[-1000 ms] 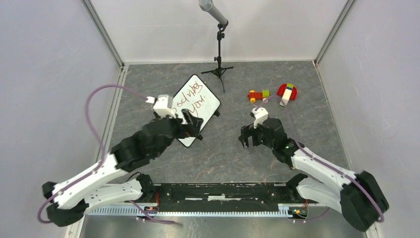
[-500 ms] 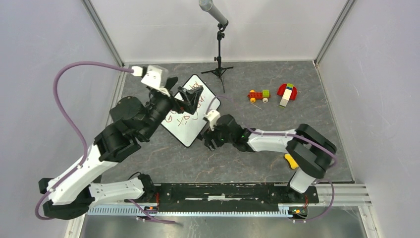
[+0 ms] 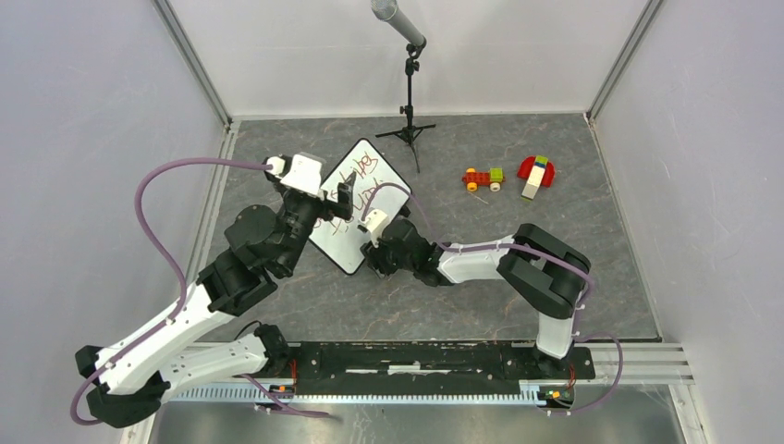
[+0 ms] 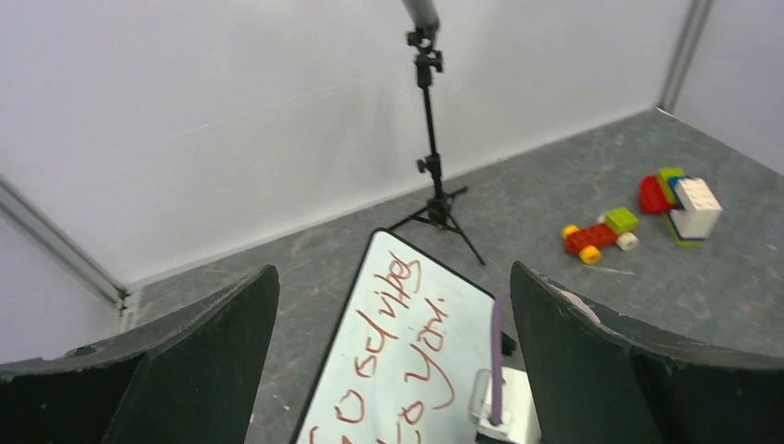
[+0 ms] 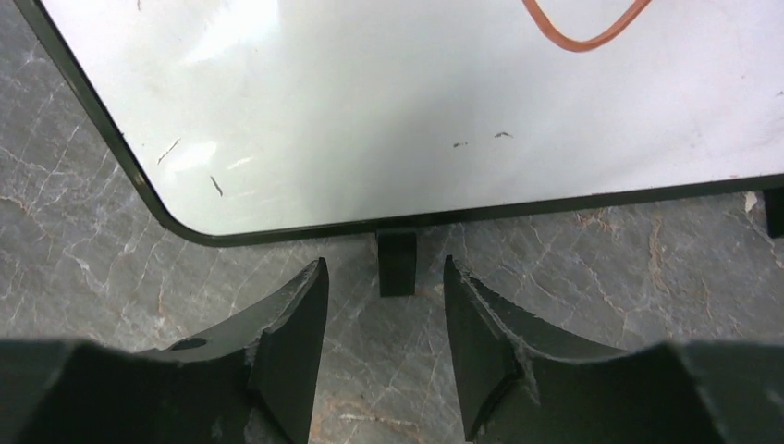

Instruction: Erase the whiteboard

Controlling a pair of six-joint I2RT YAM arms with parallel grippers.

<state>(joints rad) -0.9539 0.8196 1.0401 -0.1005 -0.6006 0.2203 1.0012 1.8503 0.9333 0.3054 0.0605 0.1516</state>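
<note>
Whiteboard (image 3: 370, 180) lies flat, long axis diagonal, near-left to far-right.

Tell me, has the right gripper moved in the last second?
Yes. The right gripper went left, away from the toy car, to the whiteboard's near edge.

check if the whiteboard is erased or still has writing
Not erased: red handwriting crosses the whiteboard in the left wrist view, and the top view shows it too.
</note>
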